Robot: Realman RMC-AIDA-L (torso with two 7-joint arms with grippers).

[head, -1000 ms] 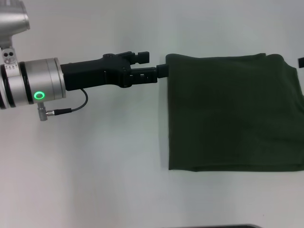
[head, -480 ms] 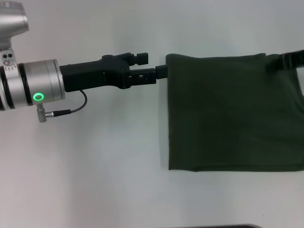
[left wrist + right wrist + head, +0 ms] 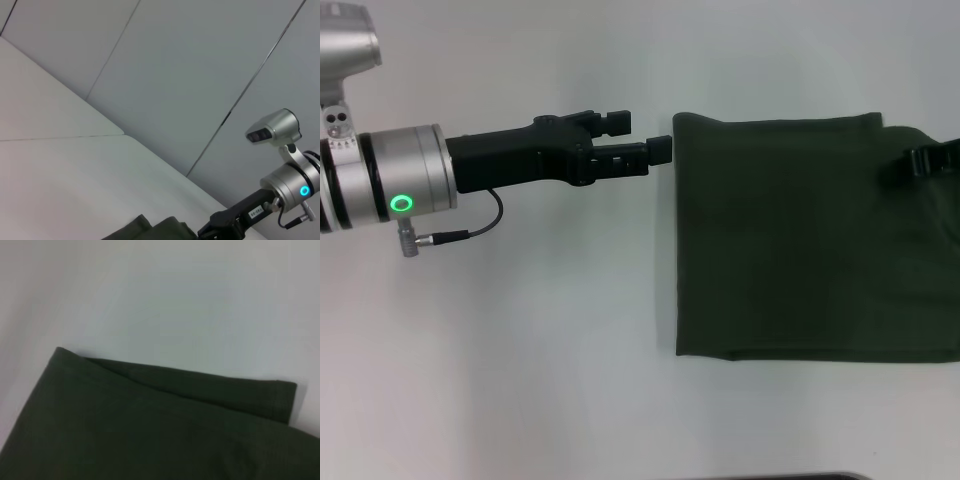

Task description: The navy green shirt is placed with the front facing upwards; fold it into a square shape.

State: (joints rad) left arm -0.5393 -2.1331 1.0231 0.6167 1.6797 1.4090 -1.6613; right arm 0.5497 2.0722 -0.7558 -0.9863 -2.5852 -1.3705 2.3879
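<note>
Handling this shirt (image 3: 800, 240), expect limp cloth; pinch a folded corner. Left gripper (image 3: 655, 150) looks released beside it; right gripper (image 3: 930, 160) jaws: closed.

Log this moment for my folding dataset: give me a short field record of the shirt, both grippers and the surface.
shirt: navy green shirt lies folded into a rough rectangle, lettering hidden, running past the head view's right edge
left gripper: left gripper just off the shirt's far left corner, not holding cloth
right gripper: right gripper over the shirt's far right part, mostly out of view
surface: white table
fold state: layered edges visible along the near hem
</note>
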